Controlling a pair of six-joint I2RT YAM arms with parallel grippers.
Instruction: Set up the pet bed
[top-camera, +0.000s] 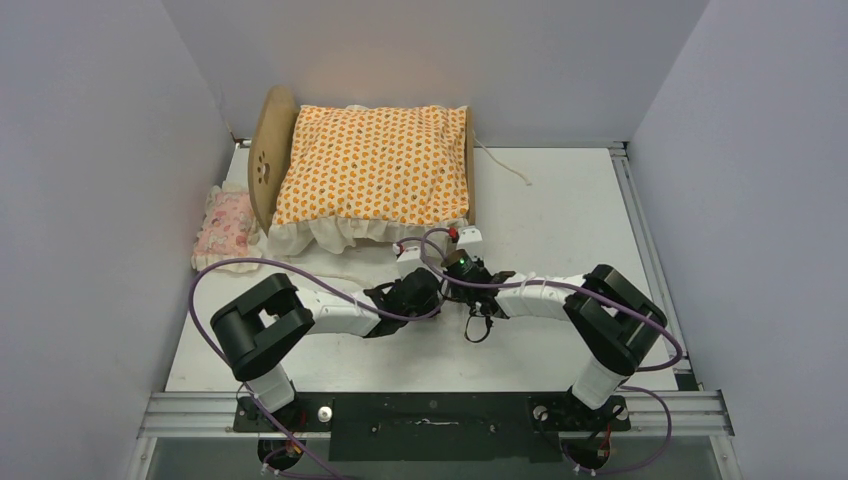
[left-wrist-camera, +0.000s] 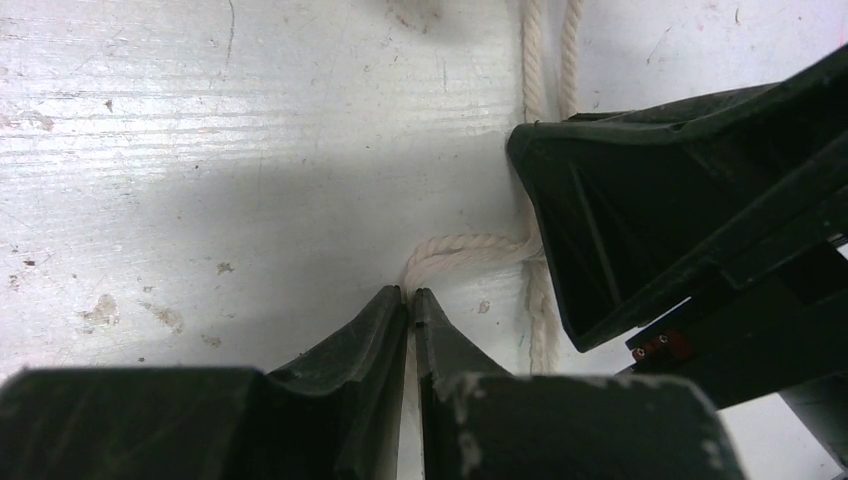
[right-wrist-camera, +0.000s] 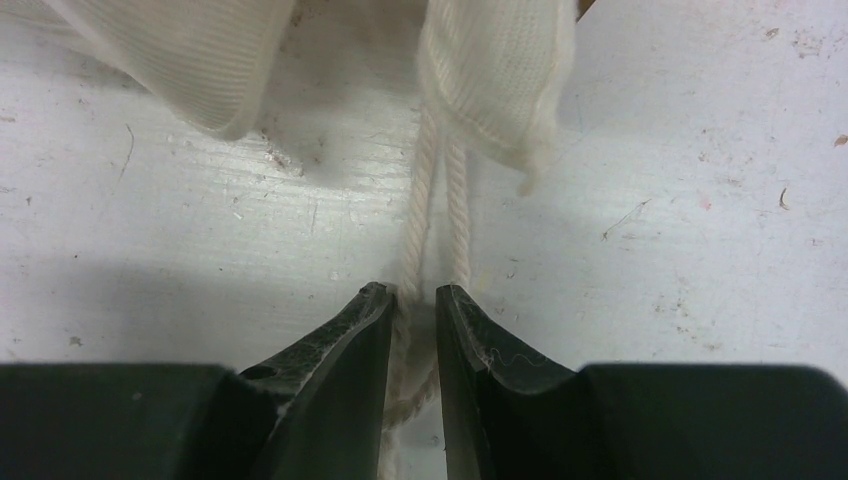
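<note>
Two pincers meet just near of the light plywood pet bed (top-camera: 262, 160): the left pincer (left-wrist-camera: 411, 295) is pinched shut on a loop of white twisted cord (left-wrist-camera: 470, 246), and the right pincer (right-wrist-camera: 413, 295) is narrowed around its two strands — probably to tie it. The bed sits far-left on the white desk (top-camera: 570, 200), long axis left–right, headboard pointing left.

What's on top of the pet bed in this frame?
An orange-patterned cushion lies on the pet bed, its white ruffle hanging over the near side. Only the headboard and a strip of footboard show; the base underneath is covered.
</note>
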